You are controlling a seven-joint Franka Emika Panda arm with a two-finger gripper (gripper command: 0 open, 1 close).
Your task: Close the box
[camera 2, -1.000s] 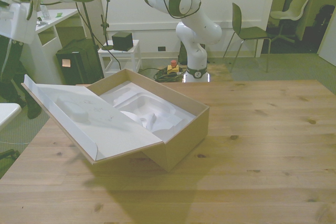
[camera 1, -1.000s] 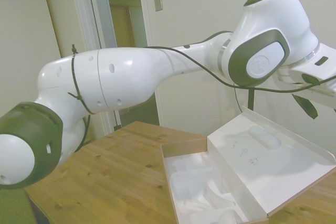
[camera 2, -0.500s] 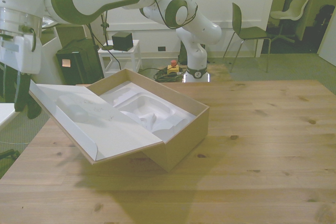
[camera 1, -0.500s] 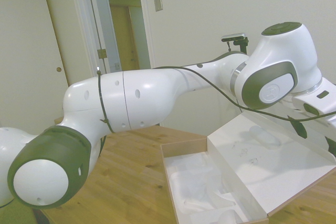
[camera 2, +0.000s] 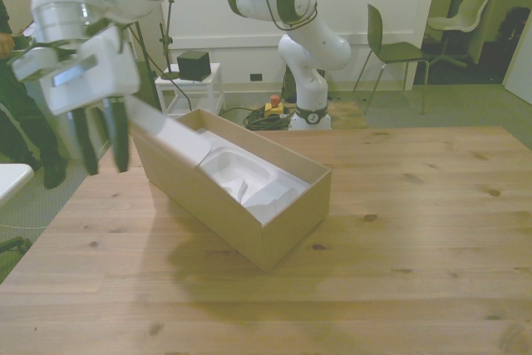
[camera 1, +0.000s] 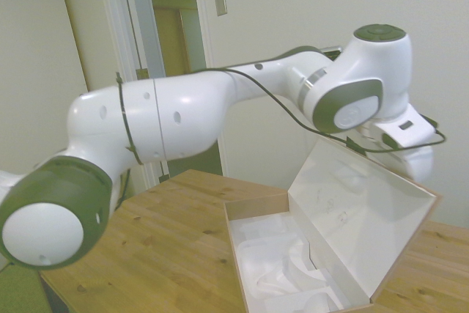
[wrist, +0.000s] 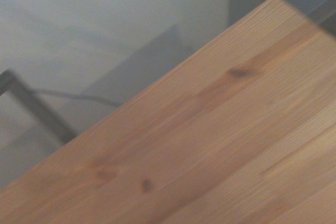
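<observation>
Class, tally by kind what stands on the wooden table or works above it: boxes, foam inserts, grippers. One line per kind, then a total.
Boxes: 1, the box, lid raised.
Foam inserts: 1, the foam insert inside it.
Grippers: 1, the gripper, open, behind the lid.
Total: 3

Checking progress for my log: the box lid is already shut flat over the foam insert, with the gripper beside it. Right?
Not shut: the side view shows the lid raised steeply, the foam insert of the box still exposed. The gripper is indeed beside it.
</observation>
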